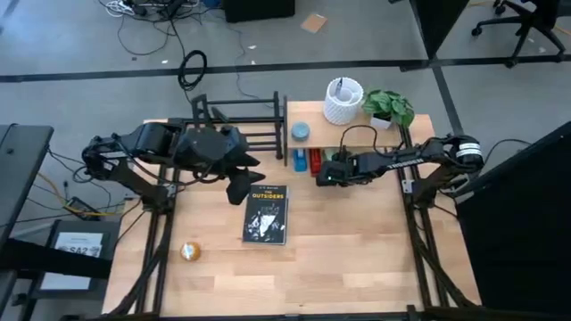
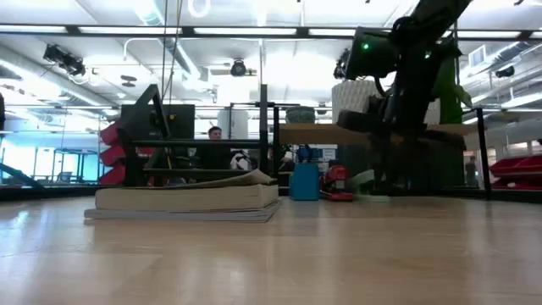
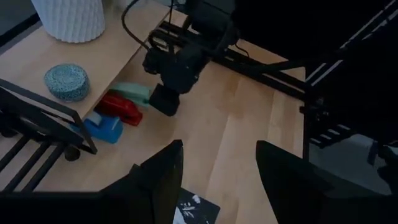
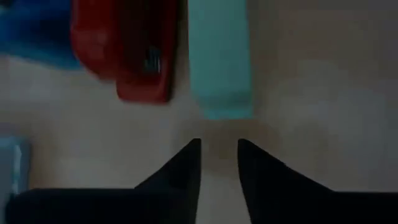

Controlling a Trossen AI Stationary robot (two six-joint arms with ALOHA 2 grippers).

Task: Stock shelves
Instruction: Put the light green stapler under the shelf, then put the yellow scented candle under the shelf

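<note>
A light wooden shelf [image 1: 375, 134] on black legs stands at the far right, and a black bar rack [image 1: 236, 125] stands to its left. A blue stapler [image 3: 106, 127], a red stapler [image 3: 121, 107] and a mint-green block [image 4: 221, 62] lie side by side on the tabletop under the shelf's near edge. My right gripper [image 4: 217, 149] sits low just in front of the mint block, its fingers slightly apart and touching nothing. My left gripper [image 3: 217, 174] hangs open over the far end of a black book [image 1: 266, 214], which lies flat mid-table.
On the wooden shelf stand a white ribbed vase [image 1: 343, 100], a potted plant [image 1: 389, 107] and a round teal tin [image 1: 301, 132]. A small yellowish ball [image 1: 189, 251] lies near the table's left edge. Bare tabletop [image 1: 357, 250] lies toward the near right.
</note>
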